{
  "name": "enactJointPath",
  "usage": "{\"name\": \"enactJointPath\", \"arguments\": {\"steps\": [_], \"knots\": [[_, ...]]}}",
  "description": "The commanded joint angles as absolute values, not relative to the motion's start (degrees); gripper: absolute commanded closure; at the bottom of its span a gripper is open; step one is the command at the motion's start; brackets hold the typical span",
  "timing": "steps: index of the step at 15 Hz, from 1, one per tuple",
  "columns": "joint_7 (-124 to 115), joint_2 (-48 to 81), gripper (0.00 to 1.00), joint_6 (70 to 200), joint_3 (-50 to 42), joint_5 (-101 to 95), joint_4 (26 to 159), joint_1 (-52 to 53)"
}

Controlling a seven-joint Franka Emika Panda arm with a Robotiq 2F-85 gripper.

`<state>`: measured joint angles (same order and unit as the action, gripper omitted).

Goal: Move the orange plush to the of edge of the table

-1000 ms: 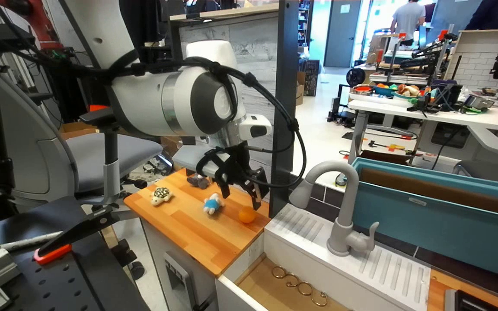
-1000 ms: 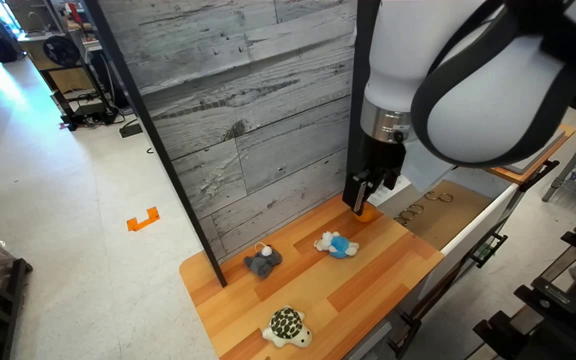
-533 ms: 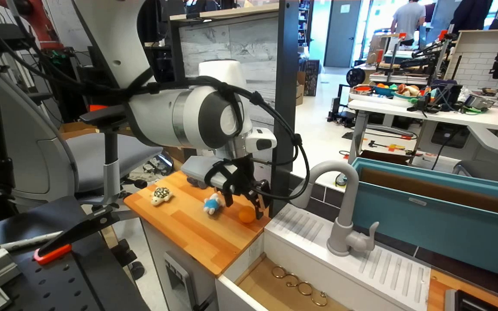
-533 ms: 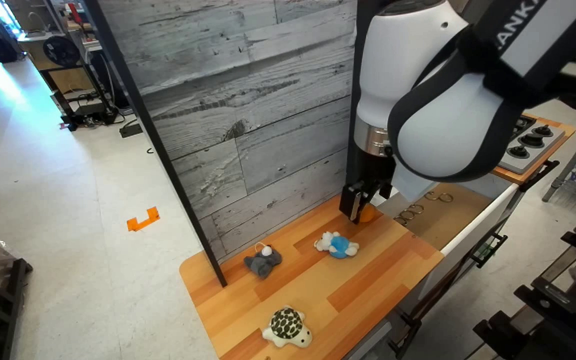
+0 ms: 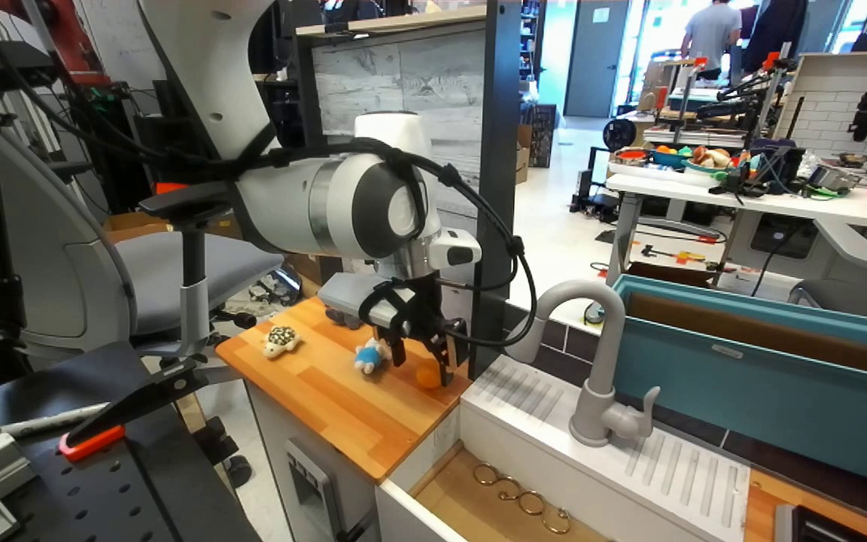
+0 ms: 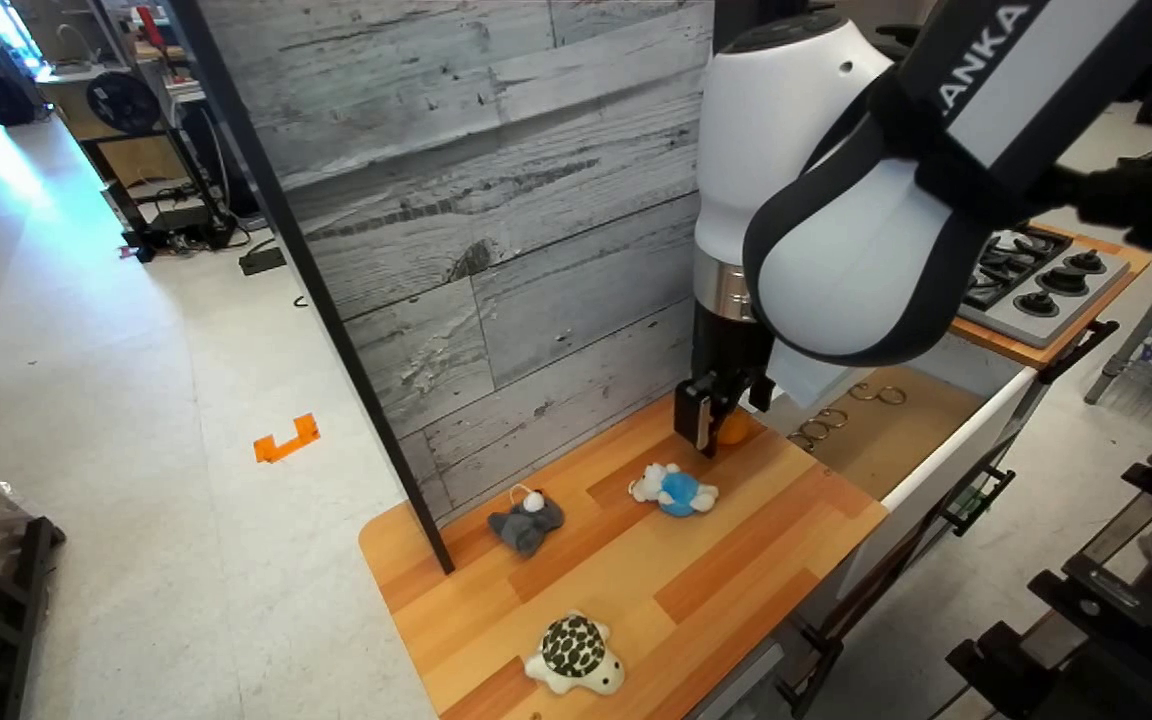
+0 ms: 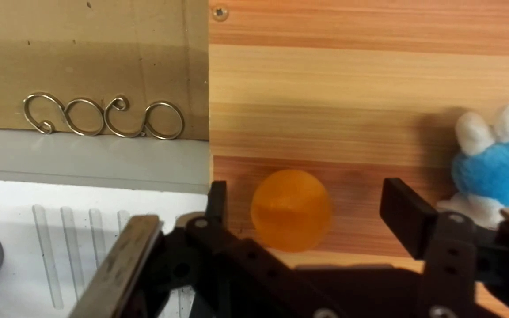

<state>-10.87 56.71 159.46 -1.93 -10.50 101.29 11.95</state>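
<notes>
A round orange plush (image 7: 292,210) rests on the wooden top of a small table (image 6: 756,540), near the edge that meets the white sink (image 5: 512,391). Around it the robot's gripper (image 7: 311,211) stands unclenched, its fingers (image 7: 407,218) parted: one on the side of the plush toward the sink, the other on the side away from the sink, with wood showing between each and the plush.

Inside the sink, metal wire loops (image 7: 103,115) lie in a row on the brown bottom. A grey faucet (image 5: 599,391) rises from the sink's ribbed ledge; beyond it, a teal bin (image 5: 704,391) contains a brown board (image 5: 765,331).

On the plush's side away from the sink, a blue-and-white toy (image 6: 681,493) lies near the outer finger. Farther from the sink lie a grey toy (image 6: 523,528) and a turtle toy (image 6: 573,650) with a spotted shell. A plank-patterned wall panel (image 6: 496,230) lines the table, its dark post (image 5: 495,226) just beside the sink's corner.

In both exterior views the gripper hides part of the plush; the wrist view, from above, shows nearly all of it. The teal bin appears in an exterior view alone. A cooktop (image 6: 1064,280) with black knobs, across the sink from the table, also stands clear in an exterior view.
</notes>
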Motion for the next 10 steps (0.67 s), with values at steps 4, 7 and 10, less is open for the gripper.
{"name": "enactJointPath", "arguments": {"steps": [4, 7, 10], "knots": [[-6.07, 58.78, 0.65, 157.69, -2.47, -9.41, 96.66, 9.53], [-4.43, 58.58, 0.81, 157.46, -3.59, -10.29, 96.37, 9.4], [-2.18, 57.49, 0.84, 156.67, -3.81, -10.69, 97.15, 8.95]]}}
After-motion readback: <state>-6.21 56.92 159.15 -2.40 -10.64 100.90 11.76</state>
